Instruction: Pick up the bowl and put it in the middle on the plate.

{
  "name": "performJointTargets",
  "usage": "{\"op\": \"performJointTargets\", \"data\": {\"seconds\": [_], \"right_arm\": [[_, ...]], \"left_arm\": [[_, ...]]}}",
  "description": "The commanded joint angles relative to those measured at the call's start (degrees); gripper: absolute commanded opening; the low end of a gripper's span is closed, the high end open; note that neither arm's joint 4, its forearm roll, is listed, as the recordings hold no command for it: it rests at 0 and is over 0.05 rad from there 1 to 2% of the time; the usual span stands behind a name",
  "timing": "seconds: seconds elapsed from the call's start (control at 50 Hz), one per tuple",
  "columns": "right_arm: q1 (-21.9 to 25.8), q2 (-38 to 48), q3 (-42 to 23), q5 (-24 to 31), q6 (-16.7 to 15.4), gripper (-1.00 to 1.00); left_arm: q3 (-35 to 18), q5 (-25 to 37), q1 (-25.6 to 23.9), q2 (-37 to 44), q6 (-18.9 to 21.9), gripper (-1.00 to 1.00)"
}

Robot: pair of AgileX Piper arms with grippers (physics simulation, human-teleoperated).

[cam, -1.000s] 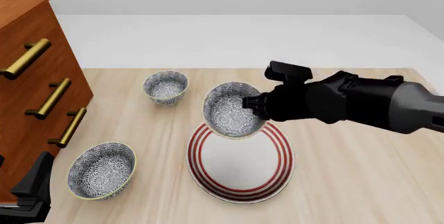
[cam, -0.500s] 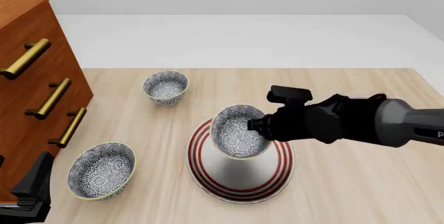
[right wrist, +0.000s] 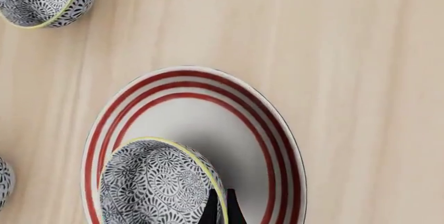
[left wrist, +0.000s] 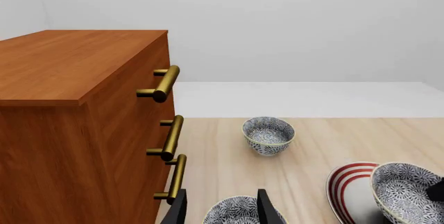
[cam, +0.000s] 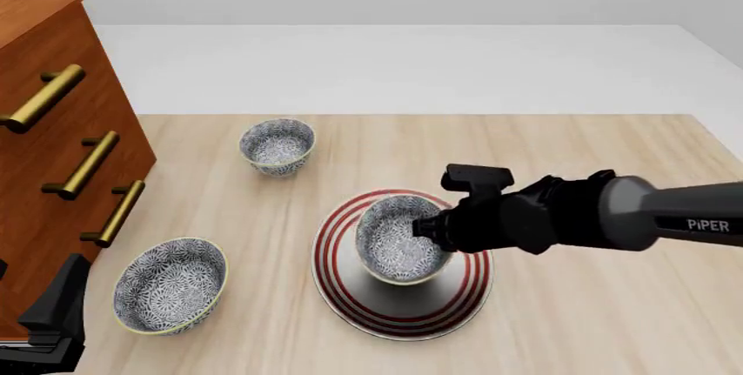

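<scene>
The patterned bowl [cam: 398, 240] hangs tilted low over the middle of the red-ringed plate [cam: 348, 304]. My right gripper [cam: 427, 227] is shut on the bowl's right rim. In the right wrist view the fingertips [right wrist: 220, 209] pinch the rim of the bowl [right wrist: 154, 182] above the plate [right wrist: 272, 130]. Whether the bowl's base touches the plate I cannot tell. My left gripper [cam: 55, 318] rests at the near left corner, open and holding nothing. In the left wrist view, my left gripper [left wrist: 220, 211] shows its spread fingers, with the held bowl [left wrist: 408, 192] and the plate [left wrist: 347, 181] off to one side.
A look-alike bowl [cam: 170, 284] sits near the left front, just ahead of my left gripper. Another bowl [cam: 277, 144] stands further back. A wooden dresser [cam: 47, 123] with brass handles [cam: 70, 179] lines the left side of the table.
My right gripper has carried the bowl down and toward the near side, from above the plate's far rim to low over its middle. The left arm has not moved.
</scene>
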Motion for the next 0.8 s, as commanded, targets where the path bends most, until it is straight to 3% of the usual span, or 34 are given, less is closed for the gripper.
{"op": "performJointTargets", "data": {"seconds": [0.02, 0.46, 0.48, 0.8], "right_arm": [[0.16, 1.90, 0.06, -1.12, -0.33, -1.00], [-0.43, 2.72, 0.42, -1.65, -0.42, -1.00], [-1.05, 2.66, 0.55, -1.61, -0.74, 1.00], [-1.09, -2.38, 0.77, -0.03, -0.01, 1.00]], "left_arm": [[0.00, 0.00, 0.00, 0.00, 0.00, 1.00], [0.00, 0.00, 0.00, 0.00, 0.00, 1.00], [0.00, 0.00, 0.00, 0.00, 0.00, 1.00], [0.00, 0.00, 0.00, 0.00, 0.00, 1.00]]}}
